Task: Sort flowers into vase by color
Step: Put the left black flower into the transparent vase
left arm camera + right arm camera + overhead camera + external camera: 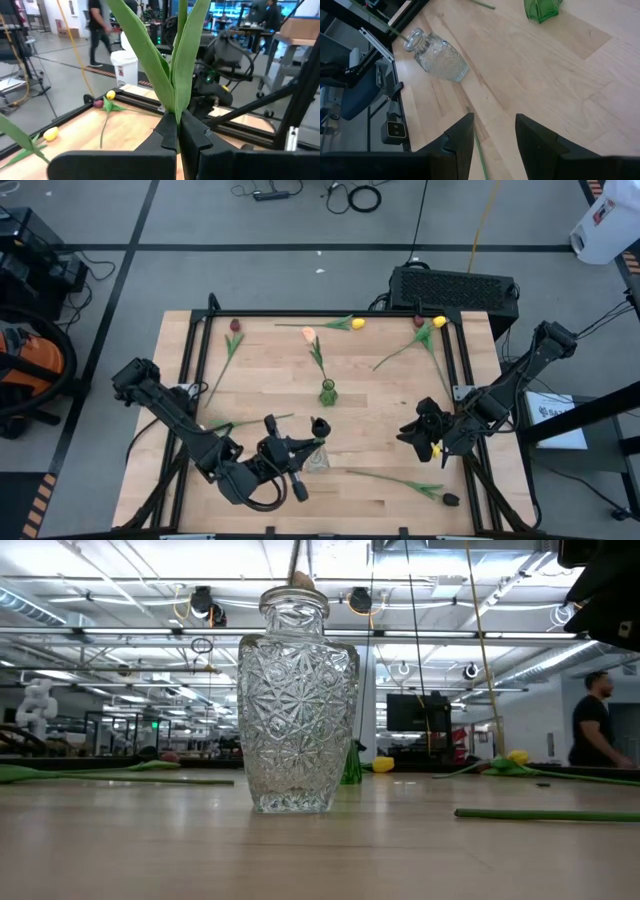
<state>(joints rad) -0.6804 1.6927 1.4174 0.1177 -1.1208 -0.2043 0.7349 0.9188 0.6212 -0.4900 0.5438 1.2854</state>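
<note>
So the left gripper (177,132) is clamped on a flower (172,55) by its green leaves and stem, near the front edge left of centre, right next to the clear glass vase (316,457). The risk I see: that vase neck is narrow, so if the stem comes in tilted it could catch the rim and tip the vase or slip out of the pinch. Behind it, mid-table, sits a small green vase (327,392). Over on the right, the right gripper (492,132) hangs with fingers apart and nothing in them, above a stem (479,150) on the wood. Other flowers lie scattered along the far edge (330,325).
</note>
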